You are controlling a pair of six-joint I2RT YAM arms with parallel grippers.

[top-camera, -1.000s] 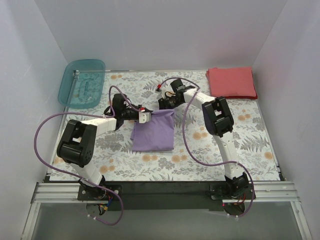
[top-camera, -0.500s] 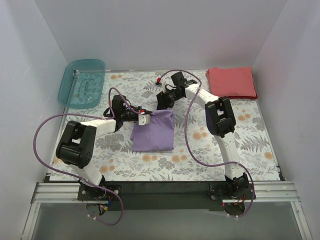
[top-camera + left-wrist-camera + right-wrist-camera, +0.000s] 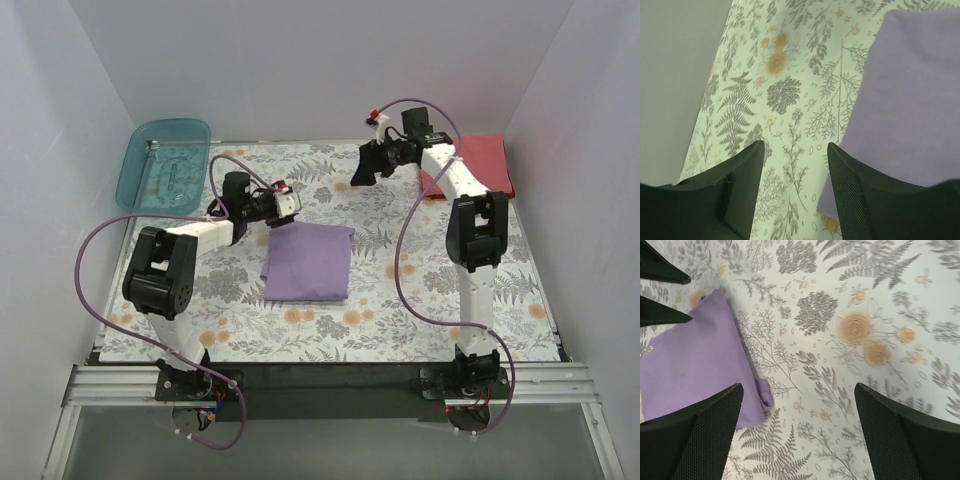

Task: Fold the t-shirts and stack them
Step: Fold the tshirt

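Left fingers (image 3: 742, 187) half-open and right fingers (image 3: 702, 435) wide, both empty, have just released the lavender t-shirt (image 3: 308, 262), now folded flat at the centre of the table (image 3: 400, 320), the right arm retreating toward 1 o'clock where the coral t-shirt (image 3: 492, 165) lies: stacking likely next.

Your plain lavender-purple cloth t-shirt (image 3: 308, 262) showed no print at all. Your plain coral-red cloth t-shirt (image 3: 492, 158) was just as solid in colour. The desk (image 3: 400, 320) was pale, with grey ferns and small orange flowers. The translucent plastic bin (image 3: 165, 165) was teal. Your left arm (image 3: 200, 232) and right arm (image 3: 465, 185) were white and black with purple cables (image 3: 80, 265). The left tool (image 3: 795, 150) and right tool (image 3: 799, 390) were black.
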